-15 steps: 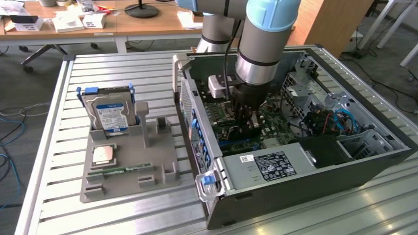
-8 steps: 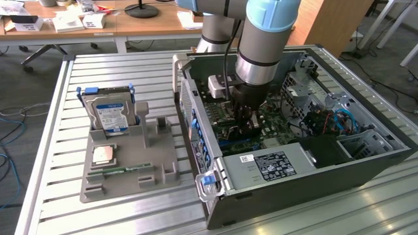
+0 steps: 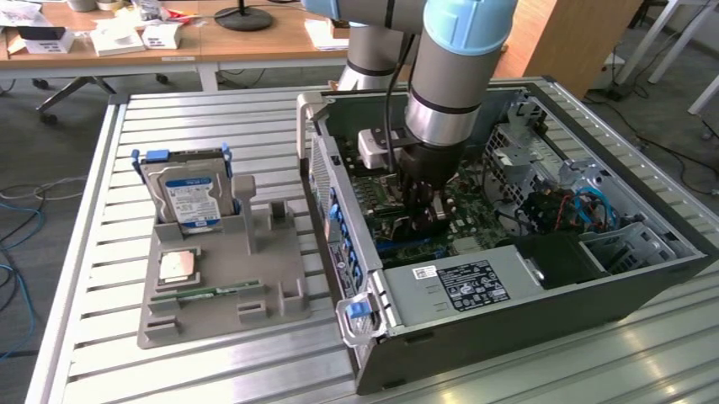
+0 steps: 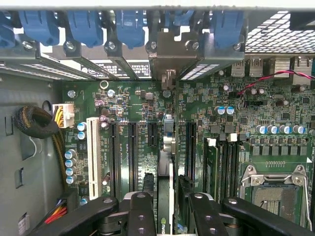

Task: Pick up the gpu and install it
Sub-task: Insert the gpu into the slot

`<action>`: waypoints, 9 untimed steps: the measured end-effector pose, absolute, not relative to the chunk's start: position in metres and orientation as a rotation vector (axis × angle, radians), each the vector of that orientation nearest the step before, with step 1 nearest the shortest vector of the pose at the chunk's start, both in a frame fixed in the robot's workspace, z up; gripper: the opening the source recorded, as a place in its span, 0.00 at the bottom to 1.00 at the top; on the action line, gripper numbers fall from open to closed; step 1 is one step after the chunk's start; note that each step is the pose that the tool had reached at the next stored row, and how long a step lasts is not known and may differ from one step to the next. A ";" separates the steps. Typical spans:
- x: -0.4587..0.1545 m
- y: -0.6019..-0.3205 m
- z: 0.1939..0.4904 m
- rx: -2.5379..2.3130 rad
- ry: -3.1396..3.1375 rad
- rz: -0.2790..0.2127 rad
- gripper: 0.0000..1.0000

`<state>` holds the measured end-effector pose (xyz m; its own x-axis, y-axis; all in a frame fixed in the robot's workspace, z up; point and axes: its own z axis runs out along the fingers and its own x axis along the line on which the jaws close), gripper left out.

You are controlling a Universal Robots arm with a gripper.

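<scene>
Although the gripper (image 4: 167, 209) sits low inside the computer case (image 3: 472, 311), its jaws stand parted about the edge-on gpu (image 4: 168, 162), upright in its motherboard (image 4: 246, 113) slot, installation apparently near complete.

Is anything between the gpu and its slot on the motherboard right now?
Nothing visible. The gpu stands edge-on between the fingers of the gripper, already down at the motherboard among the expansion slots. Whether it is fully seated cannot be told.
</scene>
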<state>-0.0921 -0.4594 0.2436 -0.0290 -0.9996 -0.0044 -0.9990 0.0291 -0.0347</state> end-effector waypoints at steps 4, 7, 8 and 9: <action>-0.092 -0.459 0.246 -2.170 2.234 -0.034 0.33; -0.092 -0.459 0.250 -2.170 2.234 -0.034 0.33; -0.092 -0.459 0.251 -2.170 2.234 -0.034 0.33; -0.092 -0.459 0.253 -2.170 2.234 -0.034 0.33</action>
